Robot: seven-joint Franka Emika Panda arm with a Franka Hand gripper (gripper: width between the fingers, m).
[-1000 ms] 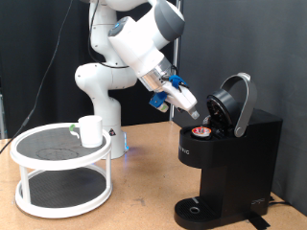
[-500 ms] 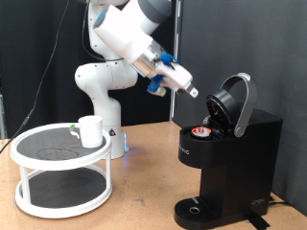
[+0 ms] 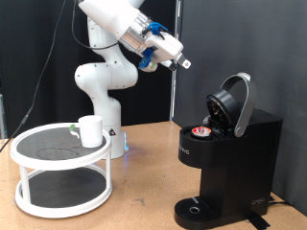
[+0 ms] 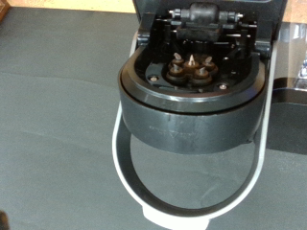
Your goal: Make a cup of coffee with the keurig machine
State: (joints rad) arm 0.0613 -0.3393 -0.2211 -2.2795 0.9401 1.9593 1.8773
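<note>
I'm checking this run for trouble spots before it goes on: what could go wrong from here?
1. The keurig machine stands with its lid open and a pod in the chamber; brewing likely cannot start until it is shut.
2. The cup sits on the white two-tier stand, not on the drip base, so coffee could spill.
3. The end effector hangs high, empty.

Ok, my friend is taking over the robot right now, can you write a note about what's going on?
Gripper: up in the air, to the exterior view's left of the keurig machine, holding nothing visible.
Keurig machine: lid open, a red-topped pod sits in it.
Cup: on the top shelf of the white round rack, at the exterior view's left.
Done: pod is loaded.
Left: lid not closed, cup not under the machine.
</note>
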